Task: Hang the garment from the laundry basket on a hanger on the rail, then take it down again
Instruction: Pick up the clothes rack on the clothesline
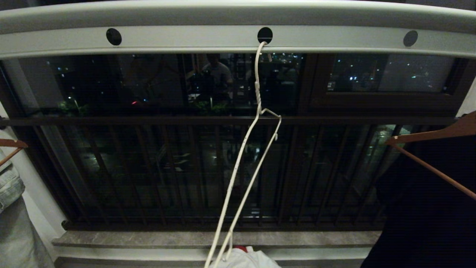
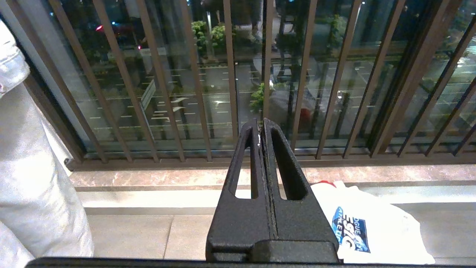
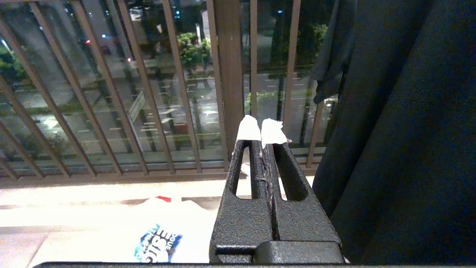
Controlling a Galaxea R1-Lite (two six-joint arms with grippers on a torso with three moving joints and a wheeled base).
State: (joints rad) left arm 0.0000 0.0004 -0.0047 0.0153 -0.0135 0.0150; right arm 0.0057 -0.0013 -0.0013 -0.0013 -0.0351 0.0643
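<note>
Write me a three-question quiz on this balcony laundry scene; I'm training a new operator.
1. True or false: the wire hanger hangs from a hole in the rail.
2. Where is the white T-shirt? A on the hanger; B low down by the window ledge; C in a gripper.
3. How do the jaws of the left gripper and right gripper stand?

Key: 1 true. 2 B. 3 Both shut, holding nothing.

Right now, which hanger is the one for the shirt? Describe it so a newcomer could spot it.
Find the pale grey rail across the top, with its row of round dark holes. From the middle hole hangs the wire hanger, reaching down toward the white T-shirt below. It is thin, off-white and bare with a twisted neck, while the brown wooden hangers at either side are thicker and carry clothes.
</note>
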